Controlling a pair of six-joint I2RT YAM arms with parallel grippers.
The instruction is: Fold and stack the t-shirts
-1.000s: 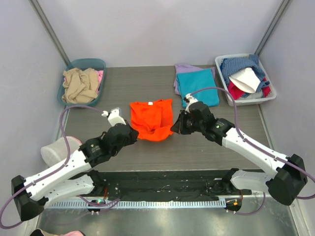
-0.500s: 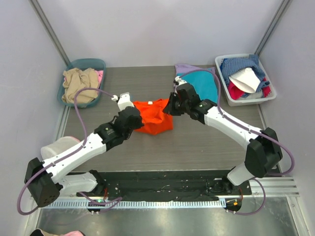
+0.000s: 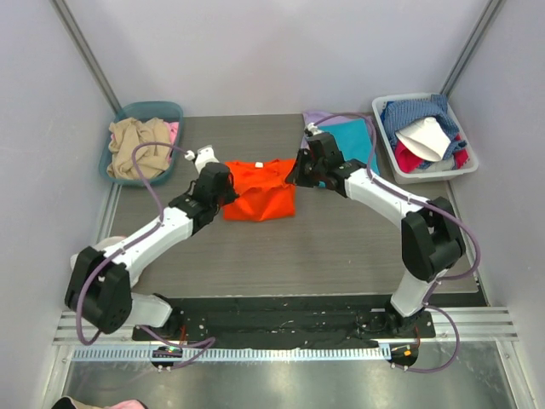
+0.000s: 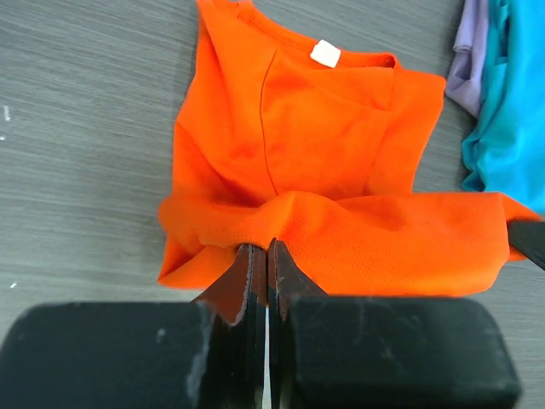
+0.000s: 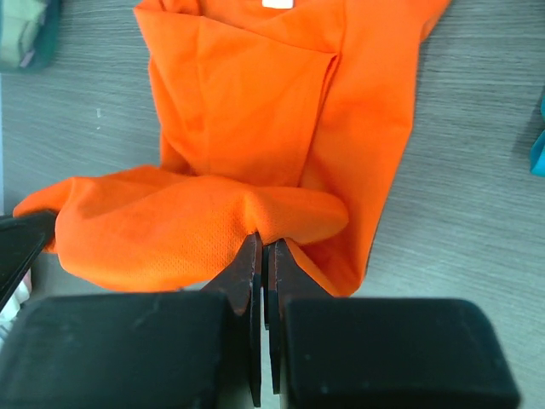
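Carrying orange t-shirt [image 3: 260, 192] hem farther back

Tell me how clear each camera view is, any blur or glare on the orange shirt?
Top external: even, soft light, no glare on the orange shirt. Left wrist: weave crisp, the left gripper near the lens dark and featureless. Right wrist: cloth equally sharp, right gripper black.
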